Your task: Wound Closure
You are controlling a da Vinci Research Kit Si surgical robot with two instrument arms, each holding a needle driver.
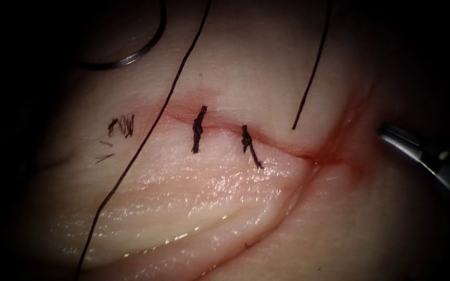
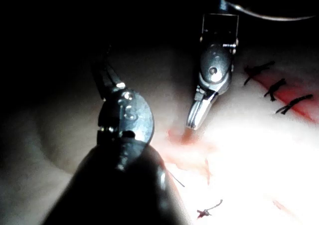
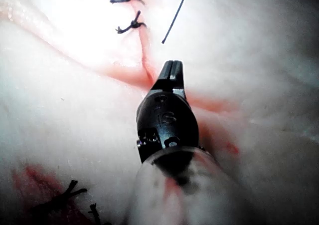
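The curved needle (image 1: 131, 57) lies free on the tissue (image 1: 194, 198) at the upper left, held by neither tool. Its long thread (image 1: 147, 135) runs from the top down to the lower left, left of two tied stitches (image 1: 199, 130) (image 1: 248, 143) on the cut (image 1: 287, 148). A second thread end (image 1: 308, 78) stops just above the cut. My right tool (image 1: 384, 132) (image 3: 172, 68) (image 2: 194, 122) is shut and holds nothing, its tip just right of the cut's red right end (image 1: 321, 156). My left tool (image 2: 102, 65) sits in shadow, apart from the right one.
A dark tuft of thread (image 1: 121, 126) and short cut bits (image 1: 105, 151) lie left of the stitches. A curved fold (image 1: 266, 224) crosses the lower tissue. Red fluid and older stitches (image 3: 60, 200) show beside the right shaft.
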